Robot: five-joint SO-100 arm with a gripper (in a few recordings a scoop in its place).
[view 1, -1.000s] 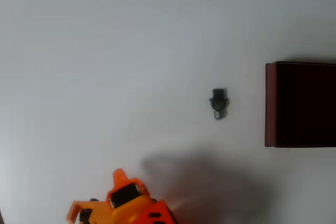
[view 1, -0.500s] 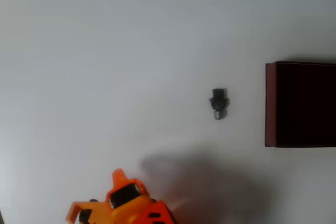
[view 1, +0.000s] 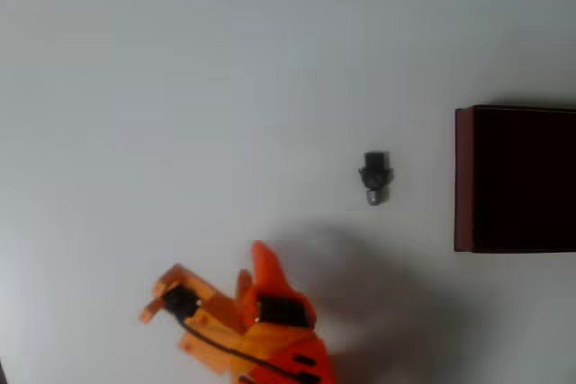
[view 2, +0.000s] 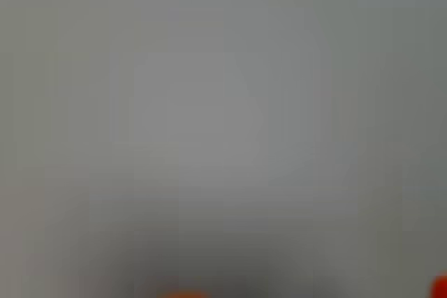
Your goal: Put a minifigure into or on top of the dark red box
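White table [view 1: 180, 87] all around, and the dark red box [view 1: 463, 177] runs off the right edge of the overhead view. Orange gripper [view 1: 247, 267] sits low and left of the box, partly cut off at the bottom; can't tell how far its fingers are parted, nothing visibly held. The wrist view is a grey blur. Minifigure [view 1: 374, 177] lies just left of the box, up-right of the gripper, bare table between them.

White table [view 1: 180, 87], minifigure [view 1: 374, 177] mid-right; dark red box [view 1: 463, 177] at rt edge (well apart)
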